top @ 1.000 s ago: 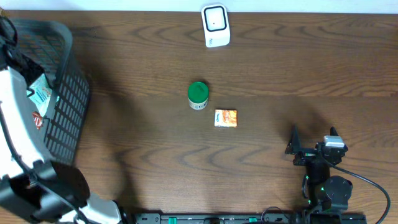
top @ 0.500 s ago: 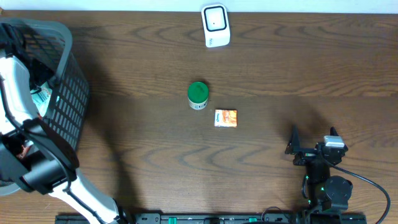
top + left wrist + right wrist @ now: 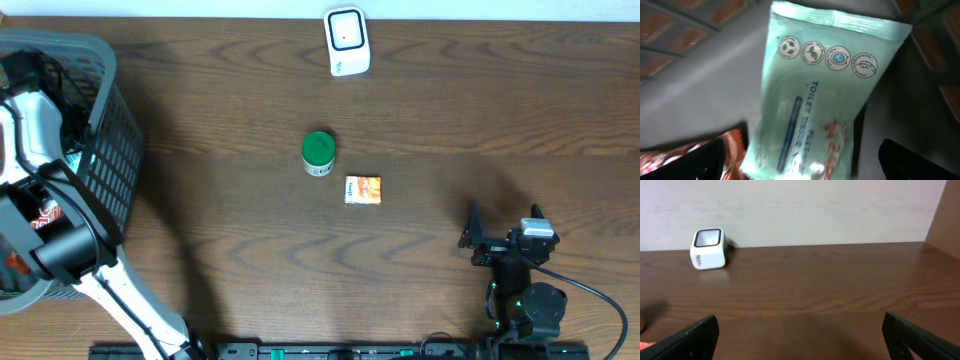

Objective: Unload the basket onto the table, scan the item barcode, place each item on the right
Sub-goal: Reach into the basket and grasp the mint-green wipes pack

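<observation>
My left arm (image 3: 30,130) reaches down into the dark mesh basket (image 3: 112,170) at the table's left edge. In the left wrist view a pale green pack of tissue wipes (image 3: 815,100) lies tilted just below my left gripper (image 3: 805,167). That gripper is open, with the black fingertips (image 3: 705,160) on either side of the pack's lower end and apart from it. The white scanner (image 3: 347,42) stands at the table's far edge and shows at the left in the right wrist view as the scanner (image 3: 708,248). My right gripper (image 3: 503,240) rests open and holds nothing.
A green-lidded jar (image 3: 318,152) and a small orange packet (image 3: 363,190) sit mid-table. An orange-red packet (image 3: 715,147) lies beside the green pack in the basket. The basket's grey rim (image 3: 95,48) surrounds my left wrist.
My left arm has swung across the basket and moved further into it. The right arm, the jar, the packet and the scanner have stayed where they were.
</observation>
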